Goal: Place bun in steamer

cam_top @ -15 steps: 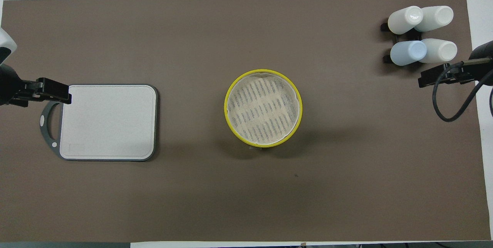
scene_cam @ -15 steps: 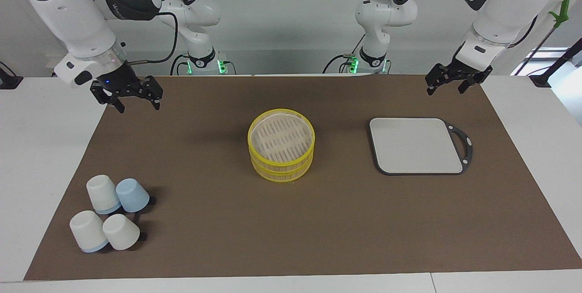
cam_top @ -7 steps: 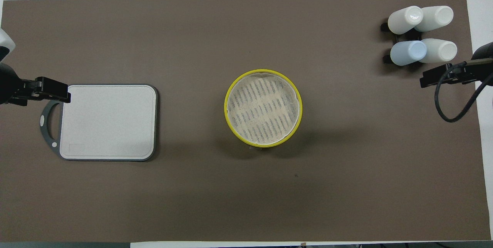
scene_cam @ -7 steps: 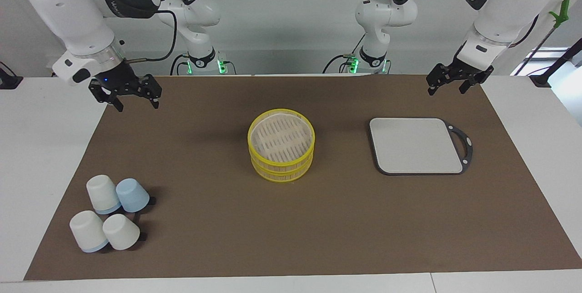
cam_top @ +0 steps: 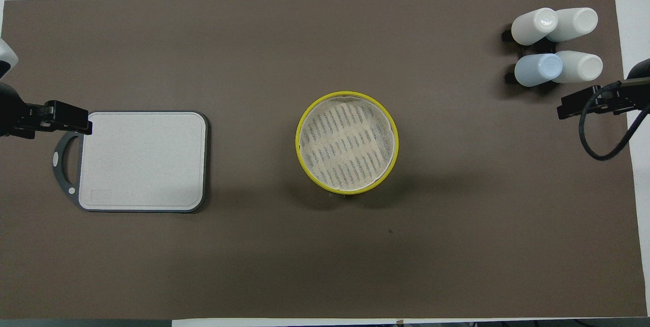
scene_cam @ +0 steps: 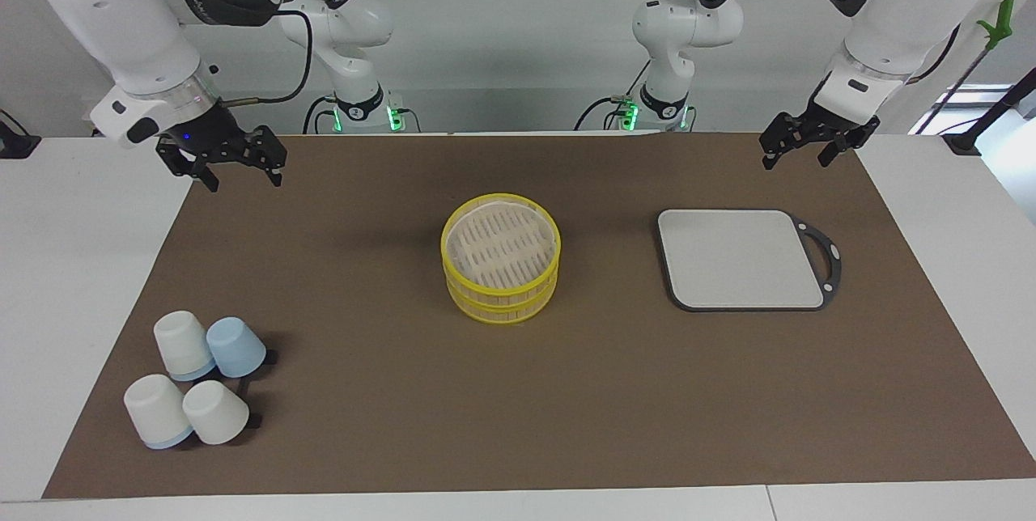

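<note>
Steamer (scene_cam: 501,268) shows two stacked tiers only facing; both arms' fingers released.

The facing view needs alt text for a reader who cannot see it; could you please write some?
A yellow steamer stack sits mid-mat, no bun visible. A grey cutting board lies toward the left arm's end, four upturned cups toward the right arm's end. The left gripper and right gripper hang open over the mat's two ends.
</note>
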Tool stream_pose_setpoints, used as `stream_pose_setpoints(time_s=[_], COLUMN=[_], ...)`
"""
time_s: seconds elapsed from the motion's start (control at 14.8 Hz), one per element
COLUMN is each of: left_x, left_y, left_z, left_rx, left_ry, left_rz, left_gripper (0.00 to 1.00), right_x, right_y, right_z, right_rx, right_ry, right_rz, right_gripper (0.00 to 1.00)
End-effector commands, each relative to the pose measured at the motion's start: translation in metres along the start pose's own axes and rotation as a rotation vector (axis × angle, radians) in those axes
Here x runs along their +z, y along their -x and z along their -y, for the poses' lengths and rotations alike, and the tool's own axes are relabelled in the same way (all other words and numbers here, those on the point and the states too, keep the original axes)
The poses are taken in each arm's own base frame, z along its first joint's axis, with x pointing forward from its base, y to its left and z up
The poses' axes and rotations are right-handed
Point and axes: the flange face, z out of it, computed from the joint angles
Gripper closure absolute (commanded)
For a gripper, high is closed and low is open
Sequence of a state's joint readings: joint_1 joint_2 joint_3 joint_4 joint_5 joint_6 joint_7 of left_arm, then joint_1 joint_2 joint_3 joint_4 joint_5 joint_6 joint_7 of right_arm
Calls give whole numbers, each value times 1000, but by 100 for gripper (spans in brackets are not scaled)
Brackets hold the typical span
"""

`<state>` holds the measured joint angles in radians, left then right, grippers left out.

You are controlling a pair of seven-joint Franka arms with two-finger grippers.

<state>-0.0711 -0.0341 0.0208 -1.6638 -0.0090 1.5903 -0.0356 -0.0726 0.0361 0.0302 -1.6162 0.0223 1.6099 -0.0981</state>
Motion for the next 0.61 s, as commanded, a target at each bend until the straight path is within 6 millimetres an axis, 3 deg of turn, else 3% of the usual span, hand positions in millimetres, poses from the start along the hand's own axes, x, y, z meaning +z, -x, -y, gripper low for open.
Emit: stream_pose_setpoints(time_s=[0.0, 0.54], left_x=[-3, -3], left_y=[3, 3], left_z=[4, 4], left_rx=[4, -2], left_ry=[-2, -2], left_rz=[-16, -12], left_gripper=[0, 0], right_x=[-2, -7], right_y=[-3, -7], right_z=[-6, -15], right_rx=[-1, -29], right_ry=[-15, 49], right_rz=[3, -28], right_gripper=[0, 0])
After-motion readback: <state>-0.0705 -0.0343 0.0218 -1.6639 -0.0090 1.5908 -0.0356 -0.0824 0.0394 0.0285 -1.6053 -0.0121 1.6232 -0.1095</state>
